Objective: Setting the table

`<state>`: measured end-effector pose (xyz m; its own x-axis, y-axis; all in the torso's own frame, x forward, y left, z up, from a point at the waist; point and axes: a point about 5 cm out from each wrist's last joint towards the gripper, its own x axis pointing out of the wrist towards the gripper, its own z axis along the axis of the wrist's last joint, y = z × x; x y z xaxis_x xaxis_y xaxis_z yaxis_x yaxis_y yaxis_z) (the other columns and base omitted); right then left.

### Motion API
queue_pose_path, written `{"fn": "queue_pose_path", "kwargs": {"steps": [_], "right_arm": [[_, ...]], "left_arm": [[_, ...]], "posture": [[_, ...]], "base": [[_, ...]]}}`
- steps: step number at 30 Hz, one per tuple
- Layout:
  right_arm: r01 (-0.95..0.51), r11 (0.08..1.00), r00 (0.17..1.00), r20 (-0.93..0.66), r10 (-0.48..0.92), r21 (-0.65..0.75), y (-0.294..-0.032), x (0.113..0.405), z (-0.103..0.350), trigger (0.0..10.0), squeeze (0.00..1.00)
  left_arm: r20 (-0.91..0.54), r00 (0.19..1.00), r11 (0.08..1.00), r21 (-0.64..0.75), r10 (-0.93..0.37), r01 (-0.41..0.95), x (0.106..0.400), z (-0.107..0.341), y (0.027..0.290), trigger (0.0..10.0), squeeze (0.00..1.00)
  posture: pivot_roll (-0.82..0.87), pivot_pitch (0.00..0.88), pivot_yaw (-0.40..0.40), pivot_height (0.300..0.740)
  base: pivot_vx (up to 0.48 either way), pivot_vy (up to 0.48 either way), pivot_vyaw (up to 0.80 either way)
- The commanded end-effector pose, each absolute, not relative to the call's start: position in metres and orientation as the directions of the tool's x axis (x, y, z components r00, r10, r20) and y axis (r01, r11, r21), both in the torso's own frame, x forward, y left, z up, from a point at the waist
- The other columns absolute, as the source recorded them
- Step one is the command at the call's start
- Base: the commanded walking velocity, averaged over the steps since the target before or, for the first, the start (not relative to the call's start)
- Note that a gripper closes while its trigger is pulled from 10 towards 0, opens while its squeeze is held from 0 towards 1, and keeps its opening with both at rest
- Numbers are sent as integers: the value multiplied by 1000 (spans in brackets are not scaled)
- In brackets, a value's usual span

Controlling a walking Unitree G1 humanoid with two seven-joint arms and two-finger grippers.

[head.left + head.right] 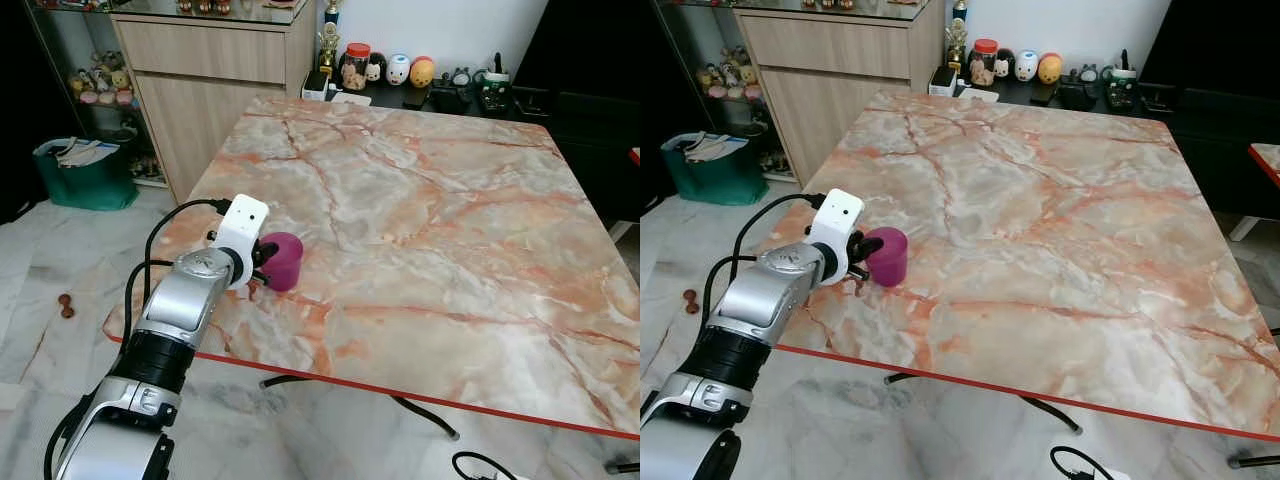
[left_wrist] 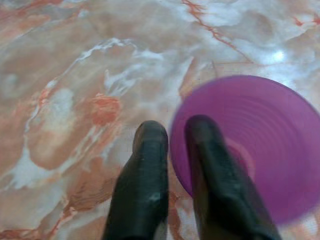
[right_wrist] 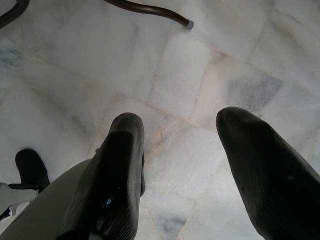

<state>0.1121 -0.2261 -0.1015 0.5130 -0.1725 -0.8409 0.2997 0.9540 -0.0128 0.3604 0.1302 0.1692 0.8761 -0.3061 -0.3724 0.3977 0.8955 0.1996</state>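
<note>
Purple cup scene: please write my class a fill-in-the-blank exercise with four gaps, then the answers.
1. The cup on the marble table is ____ in colour.
2. The ____ gripper pinches the cup's rim.
3. The right gripper hangs over the floor with its fingers ____.
4. The cup stands near the table's ____ edge.

Answers: purple; left; open; front

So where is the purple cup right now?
The purple cup stands on the marble table near its front left corner, close to the red front edge. The left gripper pinches its rim, one finger inside and one outside.
</note>
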Motion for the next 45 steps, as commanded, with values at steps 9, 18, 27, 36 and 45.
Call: {"fn": "queue_pose_path", "kwargs": {"steps": [9, 18, 27, 36, 45], "right_arm": [[298, 954, 504, -846, -174, -19, -228, 110, -102, 10000, 0], [297, 955, 505, -846, -173, -18, -228, 110, -102, 10000, 0], [297, 955, 504, -846, -176, -22, -229, 110, -102, 10000, 0], [301, 953, 502, -844, -188, -34, -230, 108, -102, 10000, 0], [318, 947, 498, -841, -211, -48, -232, 106, -102, 10000, 0]], "left_arm": [[-383, 871, 888, 211, -309, 408, 359, 168, 129, 0, 0], [-388, 860, 877, 209, -331, 432, 357, 167, 127, 0, 0], [-76, 957, 958, 43, -279, 282, 363, 193, 138, 0, 0], [72, 982, 979, -92, -175, 182, 345, 171, 138, 10000, 0], [208, 978, 1000, 5, 20, -21, 317, 159, 160, 10000, 0]], "posture": [[125, 0, -60, 740], [126, 0, -60, 740], [122, 0, -59, 740], [120, 0, -61, 740], [106, 0, -57, 740]], "base": [[0, 0, 0], [0, 0, 0], [0, 0, 0], [0, 0, 0], [0, 0, 0]]}}
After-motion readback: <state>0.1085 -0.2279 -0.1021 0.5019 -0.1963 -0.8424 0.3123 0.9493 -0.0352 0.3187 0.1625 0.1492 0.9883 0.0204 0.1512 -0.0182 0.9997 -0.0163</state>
